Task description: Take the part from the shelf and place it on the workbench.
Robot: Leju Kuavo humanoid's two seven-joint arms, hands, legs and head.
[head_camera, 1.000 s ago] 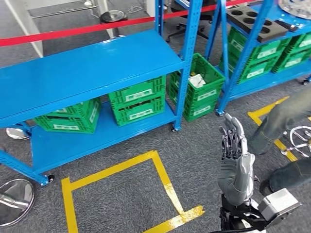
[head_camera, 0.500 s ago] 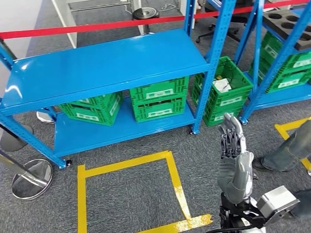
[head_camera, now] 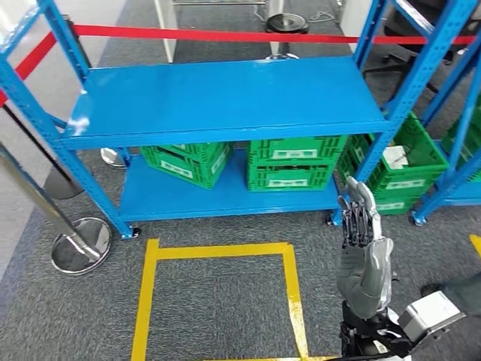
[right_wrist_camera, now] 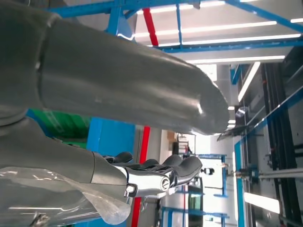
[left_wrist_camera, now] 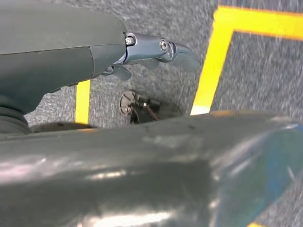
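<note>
Before the blue shelf (head_camera: pixel 227 98), the right hand (head_camera: pixel 363 248) stays raised and empty.

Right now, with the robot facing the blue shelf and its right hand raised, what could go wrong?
The right hand is raised and holds nothing, while the blue shelf's top board looks bare, so a reach there may find no part. The stanchion base and shelf post stand close enough that a step could clip them. A person's shoe is near the right arm.
</note>
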